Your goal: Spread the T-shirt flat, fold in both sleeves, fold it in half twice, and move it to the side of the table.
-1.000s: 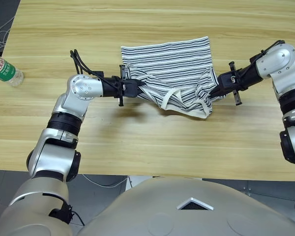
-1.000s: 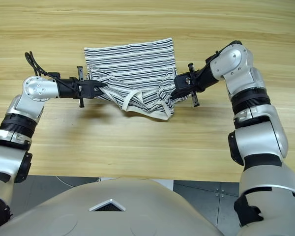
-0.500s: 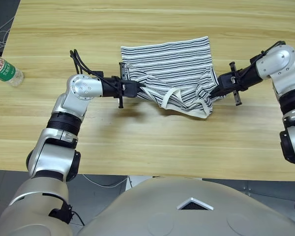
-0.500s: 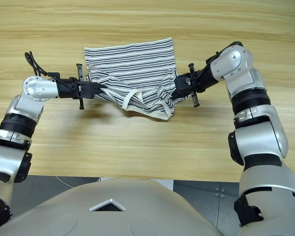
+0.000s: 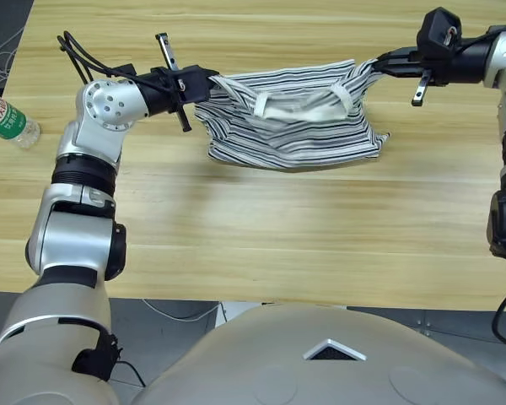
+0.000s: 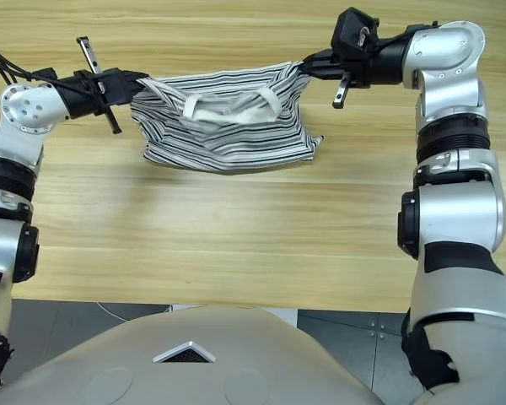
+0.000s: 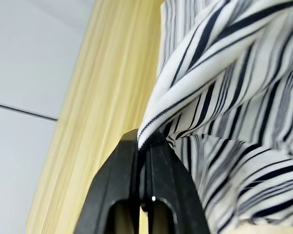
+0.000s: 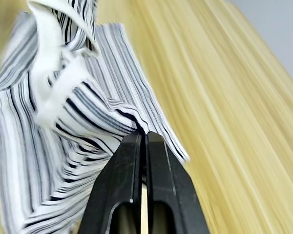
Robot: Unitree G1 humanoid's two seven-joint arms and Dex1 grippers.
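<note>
The black-and-white striped T-shirt (image 5: pixel 287 126) with a white collar hangs stretched in the air between my two grippers, above the wooden table (image 5: pixel 253 228). My left gripper (image 5: pixel 212 80) is shut on its left shoulder edge. My right gripper (image 5: pixel 379 62) is shut on its right shoulder edge. The shirt's lower part droops down and rests on the table. In the left wrist view the black fingers (image 7: pixel 156 185) pinch a striped fold (image 7: pixel 219 87). The right wrist view shows the same pinch on the cloth (image 8: pixel 53 146).
A plastic water bottle (image 5: pixel 7 116) lies at the table's far left edge. Bare wood stretches in front of the shirt toward me and behind it to the far edge.
Both grippers have risen and moved away from me, lifting the shirt's shoulders off the table. The shirt, crumpled on the table before, now hangs spread between them.
</note>
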